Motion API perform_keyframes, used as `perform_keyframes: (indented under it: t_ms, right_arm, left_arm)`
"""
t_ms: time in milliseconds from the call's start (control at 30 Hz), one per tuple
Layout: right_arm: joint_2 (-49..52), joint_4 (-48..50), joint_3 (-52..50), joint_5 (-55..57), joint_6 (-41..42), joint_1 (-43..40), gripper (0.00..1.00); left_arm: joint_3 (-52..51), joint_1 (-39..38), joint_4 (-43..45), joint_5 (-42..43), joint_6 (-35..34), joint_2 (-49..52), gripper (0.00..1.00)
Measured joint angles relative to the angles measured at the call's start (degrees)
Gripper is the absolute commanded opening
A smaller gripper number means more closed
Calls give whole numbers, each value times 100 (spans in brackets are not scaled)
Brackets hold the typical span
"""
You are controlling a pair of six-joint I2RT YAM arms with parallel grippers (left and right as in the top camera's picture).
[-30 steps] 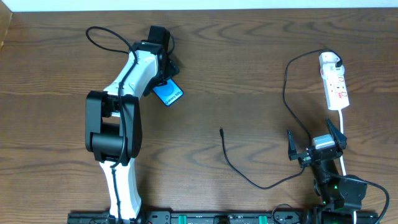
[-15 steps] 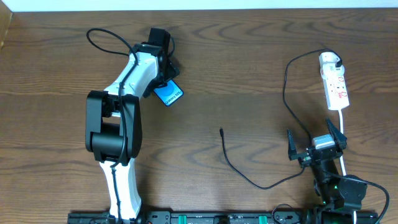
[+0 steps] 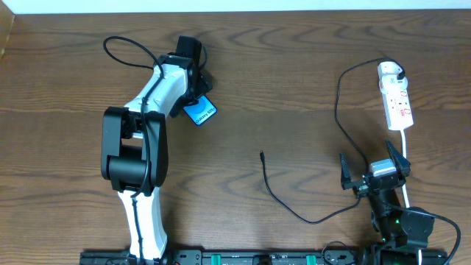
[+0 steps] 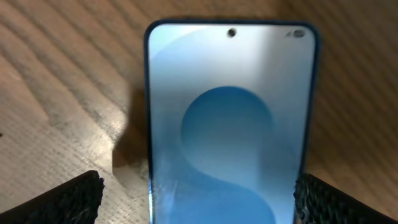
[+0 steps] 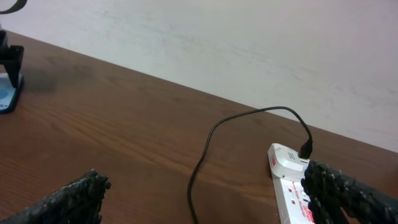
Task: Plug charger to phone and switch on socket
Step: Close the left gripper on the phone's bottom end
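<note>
The phone (image 3: 200,112) lies flat on the table at the upper left, its blue screen up. My left gripper (image 3: 193,94) hangs over its upper end. In the left wrist view the phone (image 4: 230,124) fills the middle, and the left gripper (image 4: 199,202) stands open with one finger on each side of it, a gap showing on the left. The charger cable (image 3: 274,197) lies loose, its connector tip (image 3: 262,154) mid-table, and its other end runs up to the socket (image 3: 397,99) at the right. My right gripper (image 3: 368,158) is open below the socket, holding nothing.
The right wrist view shows the socket (image 5: 291,186) at the lower right, with the black cable (image 5: 205,146) curving away from it over bare wood and a pale wall behind. A white cord (image 3: 405,147) runs from the socket toward the right arm's base.
</note>
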Motion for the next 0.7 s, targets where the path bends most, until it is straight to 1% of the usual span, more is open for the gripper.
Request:
perform_keyframes:
  t_ms: [167,700]
  right_arm:
    - [0,0,0,0,0,0,99]
    - [-2,0,0,0,0,0,99]
  left_arm:
    - [0,0,181,151,-13,0,98]
    - [0,0,72,280,-20,0,98]
